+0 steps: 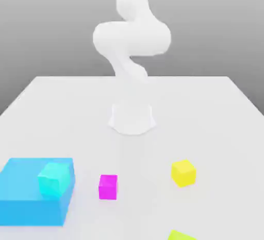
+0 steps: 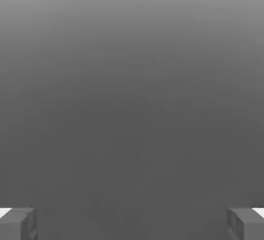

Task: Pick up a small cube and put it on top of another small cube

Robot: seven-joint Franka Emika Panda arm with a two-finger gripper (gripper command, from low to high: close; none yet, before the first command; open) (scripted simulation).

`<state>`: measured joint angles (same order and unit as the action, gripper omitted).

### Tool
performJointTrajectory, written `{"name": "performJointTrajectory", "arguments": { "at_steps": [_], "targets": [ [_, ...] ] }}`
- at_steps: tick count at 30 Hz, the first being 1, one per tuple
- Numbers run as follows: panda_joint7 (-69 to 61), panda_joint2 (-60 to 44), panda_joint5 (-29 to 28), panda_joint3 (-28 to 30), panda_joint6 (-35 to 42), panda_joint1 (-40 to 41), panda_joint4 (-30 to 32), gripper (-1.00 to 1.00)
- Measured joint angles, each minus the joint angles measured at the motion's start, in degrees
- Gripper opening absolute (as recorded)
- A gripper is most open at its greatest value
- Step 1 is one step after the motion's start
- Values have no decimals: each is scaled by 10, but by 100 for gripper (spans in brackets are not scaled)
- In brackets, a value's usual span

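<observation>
- blue flat block (image 1: 20,192) sits at the exterior view's left on my white table (image 1: 216,131), with the cyan cube (image 1: 55,178) on its near right corner.
- pink cube (image 1: 108,187) lies just right of the block, apart from it.
- arm (image 1: 131,43) stands behind, mid-table.
- yellow cube (image 1: 183,173) is further right.
- gripper (image 2: 132,223) spread wide, holding nothing.

I can read no writing anywhere: no letters, numbers, brands or signs. The faces I see of the magenta cube (image 1: 108,187), the cyan cube (image 1: 55,178), the yellow cube (image 1: 183,173) and the big blue block (image 1: 26,203) are plain colour, and my white arm (image 1: 131,43) and the table (image 1: 206,110) carry no label either.
</observation>
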<state>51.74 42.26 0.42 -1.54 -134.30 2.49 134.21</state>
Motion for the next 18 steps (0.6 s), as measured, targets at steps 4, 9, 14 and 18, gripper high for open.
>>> {"name": "performJointTrajectory", "arguments": {
  "at_steps": [4,9,14,18],
  "targets": [
    [98,-59,6,-27,-42,41,40,0],
    [219,-129,10,-58,-92,87,88,0],
    [342,-200,10,-88,-142,131,136,0],
    [442,-257,7,-111,-182,165,175,0]
  ]
}}
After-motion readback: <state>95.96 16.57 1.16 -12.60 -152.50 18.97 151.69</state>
